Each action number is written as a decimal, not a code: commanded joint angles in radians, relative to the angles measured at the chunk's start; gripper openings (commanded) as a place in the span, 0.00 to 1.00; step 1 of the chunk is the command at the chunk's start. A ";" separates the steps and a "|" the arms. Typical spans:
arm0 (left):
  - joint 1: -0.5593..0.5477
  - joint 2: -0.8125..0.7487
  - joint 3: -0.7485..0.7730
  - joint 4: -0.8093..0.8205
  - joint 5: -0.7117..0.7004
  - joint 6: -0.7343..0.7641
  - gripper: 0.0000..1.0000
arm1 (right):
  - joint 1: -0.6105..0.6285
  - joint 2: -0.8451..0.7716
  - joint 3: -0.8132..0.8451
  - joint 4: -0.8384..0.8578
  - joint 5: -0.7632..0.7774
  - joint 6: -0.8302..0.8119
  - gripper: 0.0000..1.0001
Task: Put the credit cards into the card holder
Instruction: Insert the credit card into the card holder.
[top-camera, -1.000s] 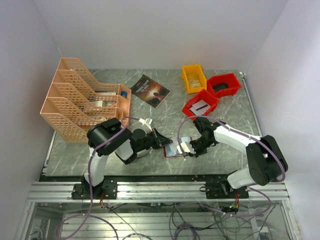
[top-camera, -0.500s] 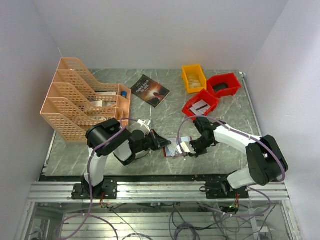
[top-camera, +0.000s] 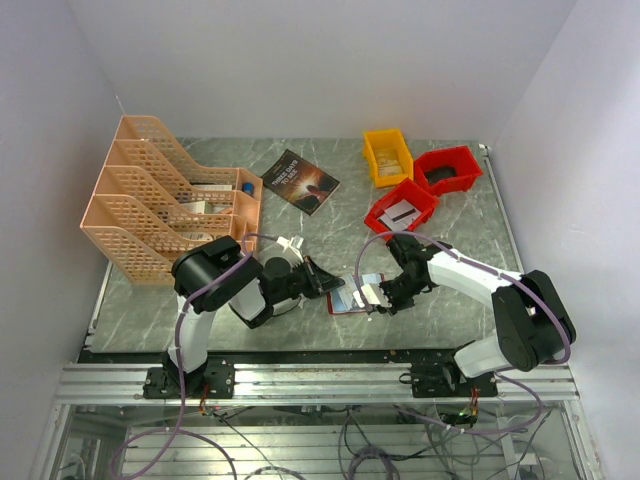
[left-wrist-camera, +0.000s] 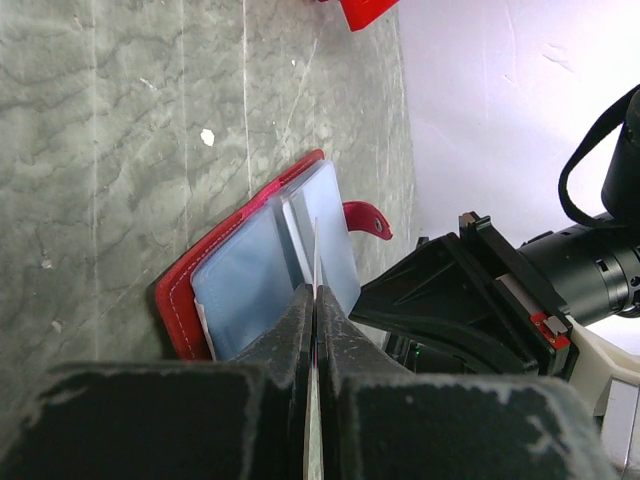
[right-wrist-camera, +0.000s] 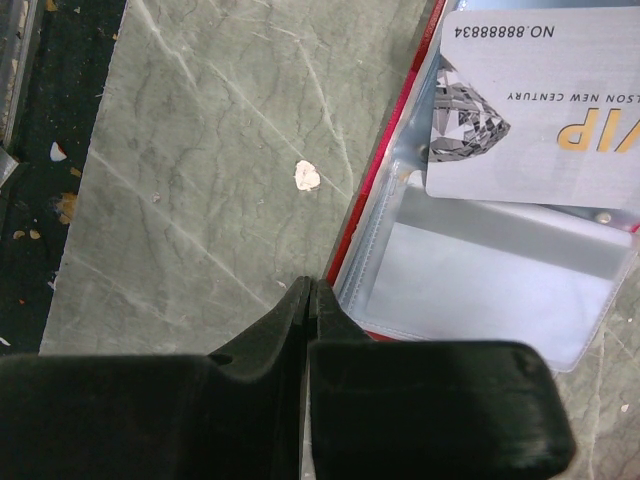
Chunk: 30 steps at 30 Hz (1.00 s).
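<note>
1x card holder (left-wrist-camera: 245, 285), 3x bins (top-camera: 369, 158) (top-camera: 447, 153) (top-camera: 378, 218)

1. Table (top-camera: 330, 225): grey-green marbled top with pale veins, walled in white on three sides.
2. Far left: peach mesh file rack (top-camera: 160, 195) standing on it, several slots deep.
3. Just right of the rack: dark-covered book (top-camera: 300, 181), lying flat and askew.
4. Far right: yellow bin (top-camera: 387, 156), with two red bins (top-camera: 448, 170) close beside it.
5. Near edge, centre: card holder (top-camera: 350, 297), lying open with its clear pockets up.
6. Beside the holder: white speck (right-wrist-camera: 307, 176), possibly a crumb.
</note>
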 joint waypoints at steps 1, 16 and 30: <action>0.007 0.004 0.017 0.058 0.007 -0.009 0.07 | 0.003 0.021 0.001 0.001 0.032 -0.003 0.00; 0.006 -0.052 0.016 -0.093 0.003 0.001 0.07 | 0.003 0.021 0.001 0.001 0.033 -0.004 0.00; 0.006 -0.085 0.065 -0.221 0.014 0.048 0.07 | 0.003 0.019 0.001 0.001 0.032 -0.003 0.00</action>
